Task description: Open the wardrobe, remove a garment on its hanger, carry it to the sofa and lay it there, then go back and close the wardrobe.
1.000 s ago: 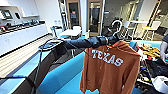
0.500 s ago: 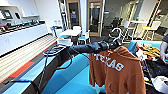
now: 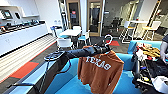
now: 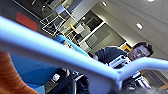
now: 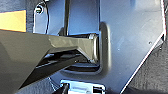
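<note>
**Orange top held over the blue sofa**

White block capitals across the chest of the rust-orange long-sleeved garment (image 3: 101, 71) read "TEXAS" (the row of letters slopes downward toward the right of the head view). No other writing can be read.

The garment hangs in the air with its long axis close to vertical, neck uppermost and hem lowest, and its printed front faces the camera. The thin white hanger (image 3: 109, 39) pokes out of the neck, its curved hook standing up above the dark left arm. That arm reaches in from the left of the head view and ends at the left tool (image 3: 106, 49), which sits at the neck of the garment right under the hook; it appears clamped on the hanger, though its fingers cannot be made out. In the left wrist view a pale hanger bar (image 4: 75, 63) runs slantwise close to the lens, with orange cloth (image 4: 11, 77) at one corner.

The large bright blue upholstered sofa (image 3: 75, 86) lies below and behind the garment, and the hem hangs above its seat. A person (image 3: 163, 48) stands at the right edge, beside a heap of mixed clothes (image 3: 150, 51).

I cannot tell how the right tool stands.
</note>
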Tool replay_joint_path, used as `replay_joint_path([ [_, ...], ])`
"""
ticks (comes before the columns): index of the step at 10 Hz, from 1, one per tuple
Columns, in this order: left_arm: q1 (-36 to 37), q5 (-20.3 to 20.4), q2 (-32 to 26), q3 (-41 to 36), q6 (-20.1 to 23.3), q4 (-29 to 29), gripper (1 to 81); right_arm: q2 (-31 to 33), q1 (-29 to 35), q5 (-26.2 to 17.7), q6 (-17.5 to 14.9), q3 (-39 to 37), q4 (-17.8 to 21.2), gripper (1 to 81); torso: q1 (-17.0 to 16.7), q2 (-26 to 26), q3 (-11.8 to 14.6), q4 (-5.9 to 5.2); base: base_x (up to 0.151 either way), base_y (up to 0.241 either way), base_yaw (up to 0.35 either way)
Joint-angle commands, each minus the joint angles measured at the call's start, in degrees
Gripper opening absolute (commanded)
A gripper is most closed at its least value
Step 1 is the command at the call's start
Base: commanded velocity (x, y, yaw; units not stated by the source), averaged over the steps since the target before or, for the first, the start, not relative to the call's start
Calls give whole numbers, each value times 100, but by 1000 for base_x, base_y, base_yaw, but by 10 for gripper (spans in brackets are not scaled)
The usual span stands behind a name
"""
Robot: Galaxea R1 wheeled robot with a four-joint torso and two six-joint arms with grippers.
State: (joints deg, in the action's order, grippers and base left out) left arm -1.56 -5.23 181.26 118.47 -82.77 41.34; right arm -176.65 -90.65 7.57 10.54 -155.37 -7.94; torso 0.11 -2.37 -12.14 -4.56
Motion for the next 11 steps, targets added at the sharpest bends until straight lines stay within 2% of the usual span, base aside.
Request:
replay_joint_path([
  [1, 952, 31, 374, 282, 112, 603, 10, -153, 86, -318, -44, 87, -41, 811, 0, 0, 0, 0, 0, 0, 0],
  [3, 732, -4, 374, 633, 112, 848, 10, -153, 86, -318, -44, 87, -41, 811, -2, 0, 0, 0, 0, 0, 0],
  [5, 661, -241, 374, 861, 112, 1024, 10, -153, 78, -318, -44, 87, -50, 811, 0, 0, 0, 0, 0, 0, 0],
  [8, 529, -259, 374, 1513, 121, 1219, 10, -145, 68, -309, -35, 87, -41, 811, 0, 0, 0, 0, 0, 0, 0],
  [11, 258, -584, 374, 1565, 139, 1587, 10, -145, 51, -203, -26, 87, -33, 811, 0, 0, 0, 0, 0, 0, 0],
])
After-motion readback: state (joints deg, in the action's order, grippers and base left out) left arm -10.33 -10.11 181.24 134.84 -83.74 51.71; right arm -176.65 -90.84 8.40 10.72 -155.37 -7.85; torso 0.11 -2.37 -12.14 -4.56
